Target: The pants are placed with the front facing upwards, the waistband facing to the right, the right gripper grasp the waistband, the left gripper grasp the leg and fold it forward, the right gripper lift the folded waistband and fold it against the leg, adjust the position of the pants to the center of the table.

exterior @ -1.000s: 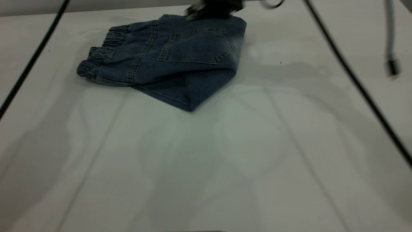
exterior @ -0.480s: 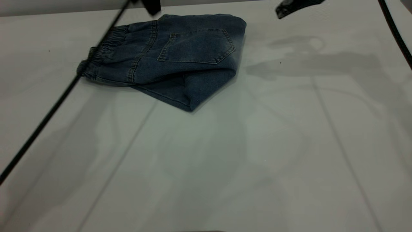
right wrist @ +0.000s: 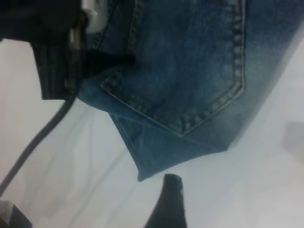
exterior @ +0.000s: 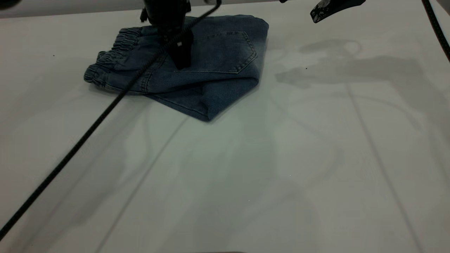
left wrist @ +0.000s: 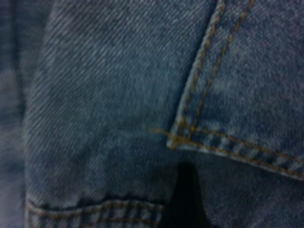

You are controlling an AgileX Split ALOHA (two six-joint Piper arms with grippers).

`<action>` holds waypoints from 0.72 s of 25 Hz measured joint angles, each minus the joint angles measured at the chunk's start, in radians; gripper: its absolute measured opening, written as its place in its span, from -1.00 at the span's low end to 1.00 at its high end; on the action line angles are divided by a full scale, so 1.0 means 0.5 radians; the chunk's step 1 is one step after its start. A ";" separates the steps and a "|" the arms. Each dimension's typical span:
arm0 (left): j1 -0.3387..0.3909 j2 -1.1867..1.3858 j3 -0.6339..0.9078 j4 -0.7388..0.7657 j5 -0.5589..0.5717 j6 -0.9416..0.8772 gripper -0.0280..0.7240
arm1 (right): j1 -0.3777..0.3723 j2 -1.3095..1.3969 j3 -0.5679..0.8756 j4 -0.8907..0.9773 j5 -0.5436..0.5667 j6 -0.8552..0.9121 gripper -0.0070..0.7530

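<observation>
Down onto the denim since half a second ago: the left pincer (exterior: 181, 58), black clamp-like jaws trailing a thick braided black cable (exterior: 105, 110), now stands tip-down on the folded small blue denim pants (exterior: 218, 59), where earlier only its cable and a dark edge crossed the far side of the view. Its tip meets the cloth just beside the near corner of the stitched back pocket (left wrist: 228, 137); whether its jaws are parted or closed cannot be told, and no cloth is seen gripped. The right pincer (exterior: 332, 7), black wedge-shaped jaws, hangs clear of the large pale grey surface (exterior: 281, 168), well apart from the pants on their right, little shifted, its jaw gap likewise unreadable and nothing seen in it. The pants lie folded at the far left of the surface, off its middle, the gathered elastic waistband (exterior: 116, 52) at the left end, the fold edge at the right, long axis left to right. By this reading only the centring step remains: the middle of the surface lies toward the camera and rightward from the left pincer, the arm already touching the bundle.
</observation>
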 joint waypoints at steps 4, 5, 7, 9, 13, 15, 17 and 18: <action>-0.013 0.025 -0.002 0.000 0.000 -0.135 0.54 | -0.006 0.000 0.000 0.000 0.000 -0.013 0.58; -0.021 0.027 -0.002 0.005 0.000 -0.203 0.54 | -0.013 0.000 0.000 0.000 0.000 -0.013 0.58; -0.048 0.033 -0.006 0.033 0.000 -0.356 0.54 | -0.024 0.000 0.000 0.000 -0.002 -0.013 0.58; -0.083 0.033 -0.010 0.058 0.000 -0.549 0.54 | -0.041 0.000 0.000 0.000 -0.003 -0.013 0.58; -0.172 0.040 -0.012 0.070 0.000 -0.993 0.54 | -0.077 0.000 0.000 0.002 -0.014 -0.014 0.58; -0.224 0.040 -0.012 0.071 0.000 -1.245 0.54 | -0.102 0.000 0.000 0.002 -0.014 -0.014 0.58; -0.262 0.040 -0.012 0.069 0.000 -1.400 0.54 | -0.127 0.000 0.000 0.002 -0.016 -0.014 0.58; -0.277 0.040 -0.012 0.069 0.000 -1.443 0.54 | -0.144 0.000 0.000 0.002 -0.016 -0.014 0.58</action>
